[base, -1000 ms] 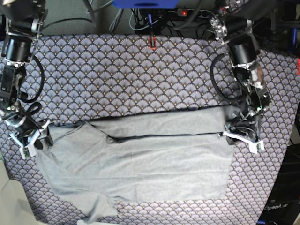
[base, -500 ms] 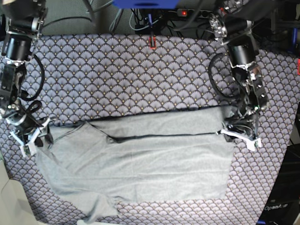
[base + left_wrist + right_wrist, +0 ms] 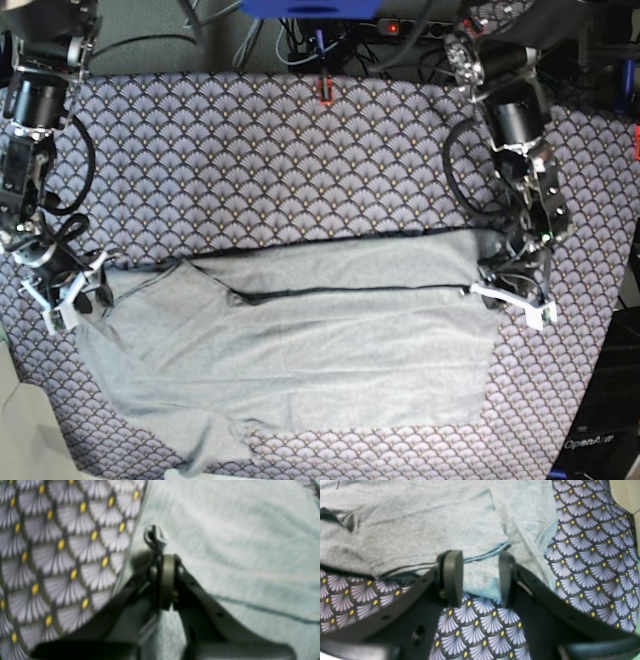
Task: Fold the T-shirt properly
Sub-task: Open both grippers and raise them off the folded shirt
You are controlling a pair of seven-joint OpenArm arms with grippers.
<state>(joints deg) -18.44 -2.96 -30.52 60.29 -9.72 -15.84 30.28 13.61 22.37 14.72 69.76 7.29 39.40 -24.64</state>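
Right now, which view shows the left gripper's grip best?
Left wrist view: the left gripper is shut on a pinch of T-shirt edge. Base view shows it small at the shirt's side; right wrist view doesn't show it.

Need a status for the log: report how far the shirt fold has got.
Done: the T-shirt lies spread, its top edge turned over once. In hand: left gripper shut on a pinch of its edge; right gripper open, hovering above the opposite hem. Left: sleeves and further folds.
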